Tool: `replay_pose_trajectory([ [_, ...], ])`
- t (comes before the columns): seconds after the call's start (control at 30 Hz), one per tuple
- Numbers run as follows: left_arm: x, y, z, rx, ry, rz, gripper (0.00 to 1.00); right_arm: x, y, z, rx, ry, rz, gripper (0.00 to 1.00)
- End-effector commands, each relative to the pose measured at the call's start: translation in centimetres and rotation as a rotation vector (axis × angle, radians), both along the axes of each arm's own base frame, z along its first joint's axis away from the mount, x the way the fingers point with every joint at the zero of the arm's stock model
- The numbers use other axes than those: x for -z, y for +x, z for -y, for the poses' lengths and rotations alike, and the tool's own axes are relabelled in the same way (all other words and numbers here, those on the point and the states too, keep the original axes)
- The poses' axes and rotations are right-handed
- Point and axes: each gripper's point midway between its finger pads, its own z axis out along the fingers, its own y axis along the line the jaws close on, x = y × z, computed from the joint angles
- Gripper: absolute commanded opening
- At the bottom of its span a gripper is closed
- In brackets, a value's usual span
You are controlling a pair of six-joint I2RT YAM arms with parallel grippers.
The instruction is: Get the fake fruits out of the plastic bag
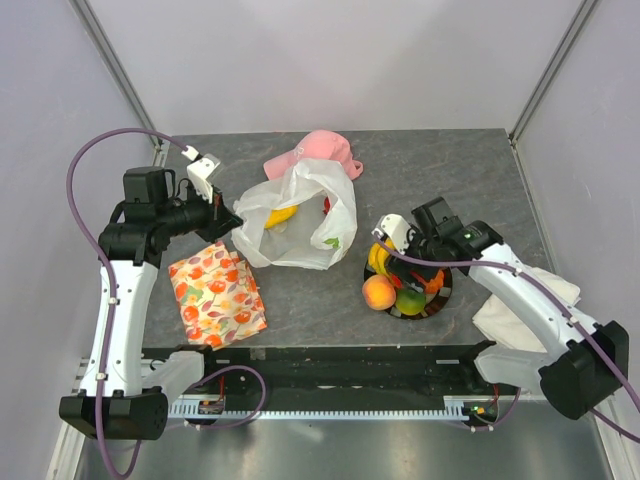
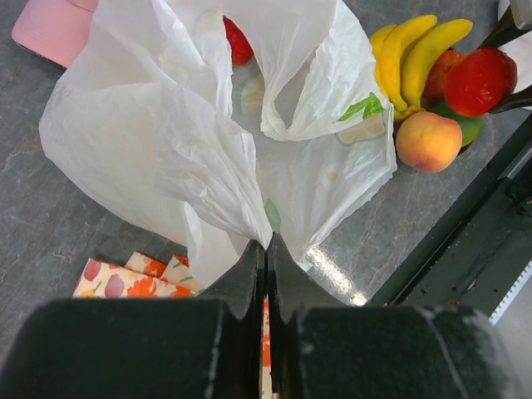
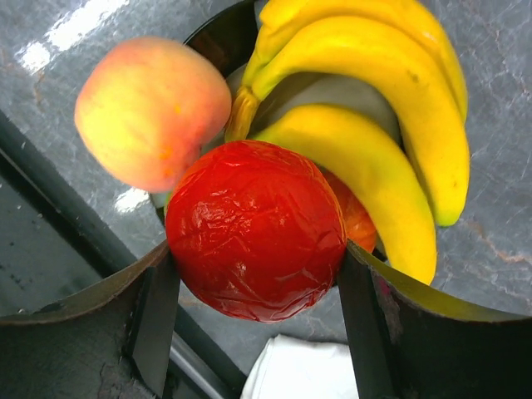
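Plastic bag [image 1: 300, 245] is set mid-table, 1 banana [image 1: 280, 216] inside. Cap [image 1: 318, 152] is placed behind it, folded cloth [image 1: 217, 295] front-left. Fruits [image 1: 380, 291] are piled on dish [image 1: 432, 306] to its right, 1 round fruit [image 3: 256, 229] held above them.

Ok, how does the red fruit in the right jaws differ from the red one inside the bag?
The gripped red fruit is out of the plastic bag, in full view, clamped by the right gripper beside the peach and bananas. The bagged red fruit sits inside, mostly hidden by white film, ungripped. Both are red.
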Motion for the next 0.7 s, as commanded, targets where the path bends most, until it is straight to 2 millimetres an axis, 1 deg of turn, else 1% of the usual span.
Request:
replay_pose_trajectory([
  [0.0,-1.7,0.5,-0.2,-0.023,-0.007,0.057,0.02,-0.7,2.7,-0.9,0.0,0.013,0.075,0.52],
  [0.03,-1.7,0.5,-0.2,-0.023,-0.008,0.058,0.02,-1.0,3.1,-1.2,-0.005,0.019,0.086,0.52],
  [0.13,-1.5,0.5,-0.3,-0.027,-0.005,0.053,0.01,-0.9,4.0,-1.9,-0.021,0.032,0.095,0.53],
  [0.27,-1.2,0.5,-0.3,-0.029,-0.004,0.047,0.02,0.2,5.1,-2.5,-0.027,0.021,0.086,0.54],
  [0.43,-1.0,0.7,-0.4,-0.032,0.005,0.044,0.02,0.1,6.3,-3.2,-0.032,0.03,0.101,0.55],
  [0.5,-0.9,0.8,-0.4,-0.031,0.004,0.039,0.01,0.1,6.5,-3.4,-0.032,0.036,0.104,0.56],
  [0.63,-0.6,1.0,-0.3,-0.029,0.001,0.03,0.01,0.8,6.6,-3.5,-0.034,0.034,0.088,0.61],
  [0.67,-0.6,1.1,-0.3,-0.028,0.0,0.028,0.02,0.9,6.6,-3.5,-0.032,0.031,0.084,0.64],
])
